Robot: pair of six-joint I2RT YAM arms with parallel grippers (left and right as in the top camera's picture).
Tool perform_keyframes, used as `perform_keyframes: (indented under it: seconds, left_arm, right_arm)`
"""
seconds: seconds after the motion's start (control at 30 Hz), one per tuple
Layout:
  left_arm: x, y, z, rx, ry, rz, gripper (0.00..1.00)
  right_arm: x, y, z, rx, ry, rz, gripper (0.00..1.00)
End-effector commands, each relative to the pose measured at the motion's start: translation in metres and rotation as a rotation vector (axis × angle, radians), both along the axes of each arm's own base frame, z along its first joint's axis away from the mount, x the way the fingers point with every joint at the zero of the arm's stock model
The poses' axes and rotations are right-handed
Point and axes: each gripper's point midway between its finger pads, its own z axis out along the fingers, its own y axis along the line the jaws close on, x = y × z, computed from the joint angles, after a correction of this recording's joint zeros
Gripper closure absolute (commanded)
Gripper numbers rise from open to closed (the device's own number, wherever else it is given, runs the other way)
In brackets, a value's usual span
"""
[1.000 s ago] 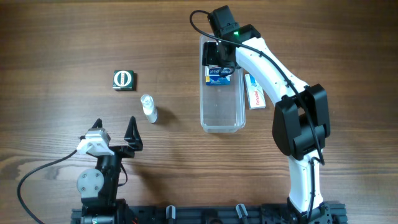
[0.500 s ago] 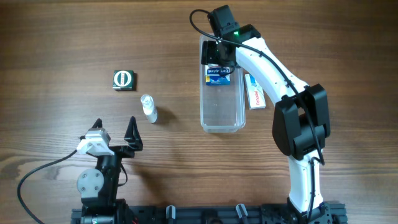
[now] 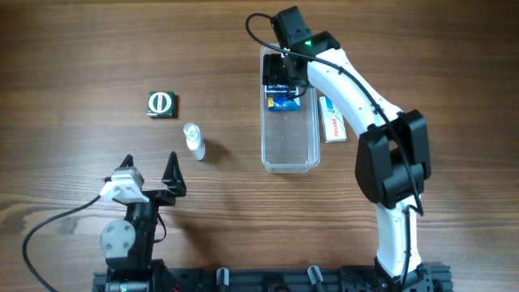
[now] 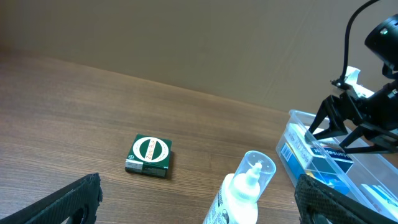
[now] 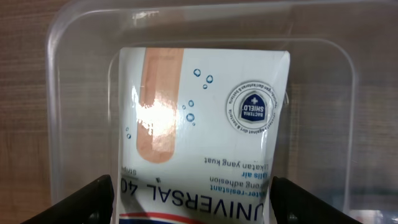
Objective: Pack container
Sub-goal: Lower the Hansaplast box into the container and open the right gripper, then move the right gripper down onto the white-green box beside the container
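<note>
I read this as the placing step of the packing. The right fingers hang over the far end of the container, and the plaster box lies on top of another box in the tub directly under them. In the right wrist view the fingers stand wide, with a gap on each side of the box, so I judge they are not gripping it. The left fingers are spread wide too, holding nothing, parked well above the desk near their own base.

The next move, as I see it, is to lift the right fingers straight up, clear of the tub walls, before any sideways travel. A red-and-white packet lies flat just beside the container's long wall, close to the right fingers. That wall leaves little room for a finger, so the approach needs care. A small clear bottle and a green box lie ahead of the left fingers, well apart from the tub.

The container is a long clear tub with rounded corners. The wood grain shows through it, and most of its floor is bare on the near side of the right fingers.
</note>
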Motion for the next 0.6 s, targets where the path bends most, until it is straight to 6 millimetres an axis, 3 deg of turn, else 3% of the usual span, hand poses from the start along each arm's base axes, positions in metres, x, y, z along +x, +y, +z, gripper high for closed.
perform_keyframes:
  seconds: [0.0, 0.1, 0.2, 0.27, 0.4, 0.57]
  left_arm:
    - [0.0, 0.0, -0.002, 0.015, 0.001, -0.004, 0.0]
    - [0.0, 0.0, -0.002, 0.015, 0.001, -0.004, 0.0]
    - [0.0, 0.0, -0.002, 0.015, 0.001, -0.004, 0.0]
    - [0.0, 0.0, -0.002, 0.015, 0.001, -0.004, 0.0]
    - [0.0, 0.0, -0.002, 0.015, 0.001, -0.004, 0.0]
    - [0.0, 0.0, -0.002, 0.015, 0.001, -0.004, 0.0]
  right_arm:
    - [0.008, 0.001, 0.085, 0.024, -0.172, 0.059, 0.17]
    - [0.002, -0.017, 0.129, -0.001, -0.246, 0.051, 0.15]
    - [-0.017, -0.064, 0.173, -0.114, -0.292, 0.046, 0.09]
    - [-0.033, -0.099, 0.186, -0.188, -0.271, 0.067, 0.07]
    - [-0.057, -0.149, 0.177, -0.214, -0.14, 0.061, 0.04]
    - [-0.073, -0.164, 0.135, -0.097, 0.024, 0.076, 0.04]
